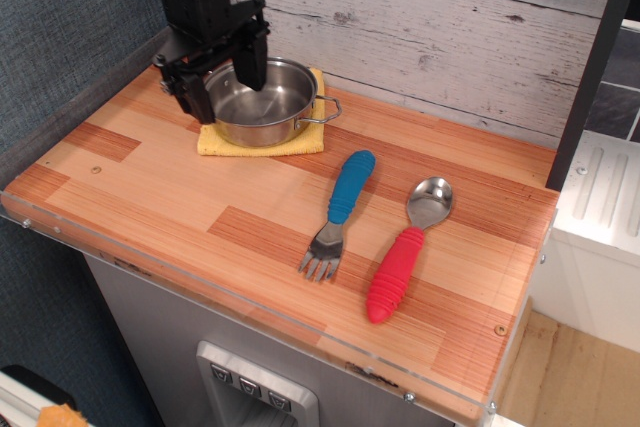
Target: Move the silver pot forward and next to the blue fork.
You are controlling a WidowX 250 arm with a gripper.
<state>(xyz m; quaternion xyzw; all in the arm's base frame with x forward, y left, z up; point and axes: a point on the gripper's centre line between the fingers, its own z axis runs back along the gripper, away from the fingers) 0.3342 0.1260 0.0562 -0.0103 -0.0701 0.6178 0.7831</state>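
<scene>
Silver pot (pixel 268 102): shiny, shallow, round, wire loop handle at right, seated on yellow cloth (pixel 262 139) at counter rear.
Gripper (pixel 222 82) fingers apart, straddling pot's left rim; blue fork (pixel 340 212) lies well apart.

Black blocky arm (pixel 205 7), apparently cabled, black jaws.

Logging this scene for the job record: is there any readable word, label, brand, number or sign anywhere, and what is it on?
None can be read in this view.
The silver pot, the blue fork and the red-handled spoon carry no visible marking.
The gripper and the yellow cloth show no lettering.
The grey panel with buttons below the wooden counter is too small to tell.
</scene>
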